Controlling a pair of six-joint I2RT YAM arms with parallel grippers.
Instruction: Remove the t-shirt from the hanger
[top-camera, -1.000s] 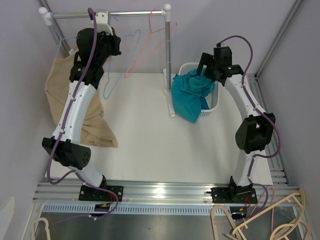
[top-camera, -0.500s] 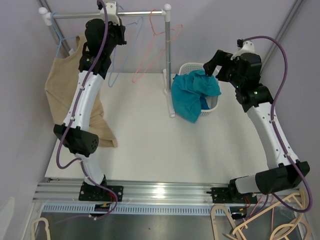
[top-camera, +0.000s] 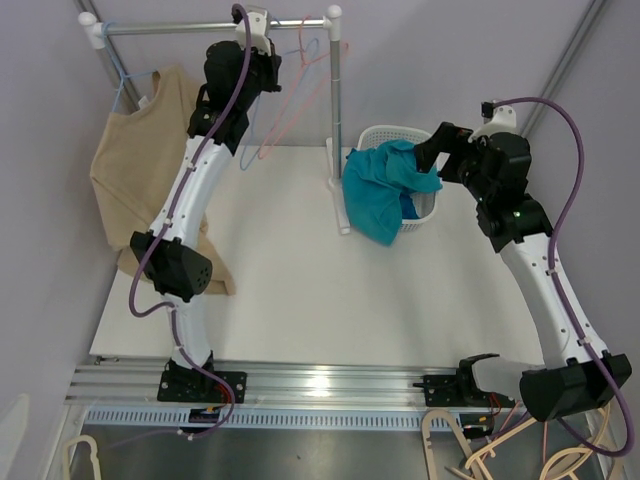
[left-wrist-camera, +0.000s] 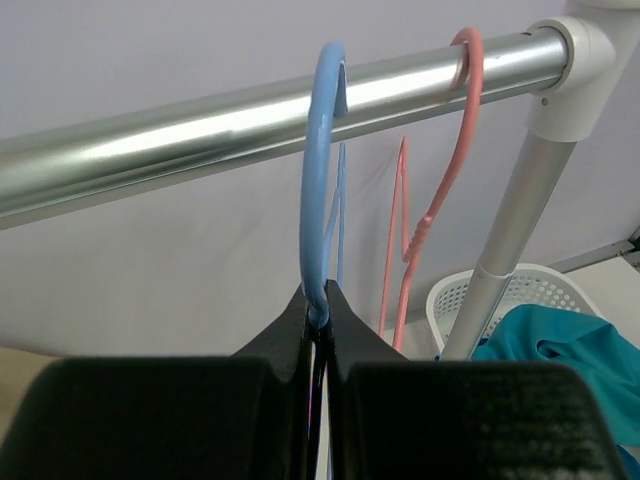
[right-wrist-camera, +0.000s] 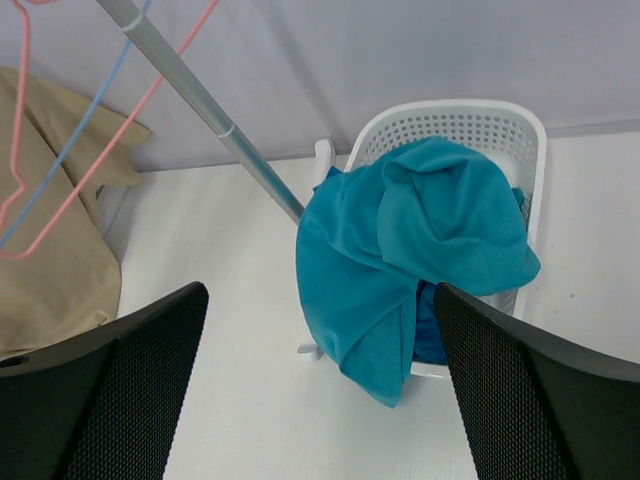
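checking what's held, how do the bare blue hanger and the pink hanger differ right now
The blue hanger is light blue, the pink hanger salmon. The left tool is shut on the blue hanger's hook; nothing touches the pink hanger. The pink hanger sits nearer the white corner post than the blue hanger. Both hook over the metal rail, bare.

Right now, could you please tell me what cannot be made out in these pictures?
Left wrist: the left end effector hides the blue hanger below its hook.
Right wrist: the teal cloth covers the inside of the basket.
Top view: the beige t-shirt covers most of its hanger.
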